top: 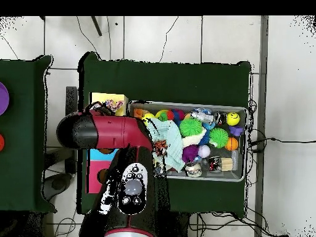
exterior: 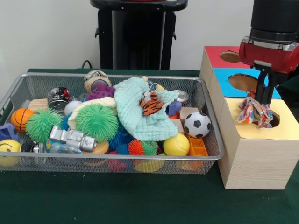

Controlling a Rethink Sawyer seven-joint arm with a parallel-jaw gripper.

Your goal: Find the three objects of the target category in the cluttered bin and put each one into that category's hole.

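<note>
My gripper (exterior: 259, 99) is shut on a white fabric piece with multicoloured patches (exterior: 254, 113). The piece hangs just over the left edge of the round hole (exterior: 275, 120) in the yellow-topped wooden box (exterior: 285, 129), at the right of the front view. In the overhead view the arm hides most of the boxes. The yellow top (top: 106, 99), parts of the blue and red tops and a bit of the fabric piece (top: 115, 105) show there. The wire mesh bin (exterior: 117, 75) stands left of the boxes, full of toys. No other dotted fabric piece shows in it.
Behind the yellow top are the blue top with its hole (exterior: 243, 82) and the red top with its hole (exterior: 230, 57). The bin holds a mint-green cloth (exterior: 140, 114), a tiger toy (exterior: 150, 103), a spiky green ball (exterior: 96, 121) and a football (exterior: 197, 124).
</note>
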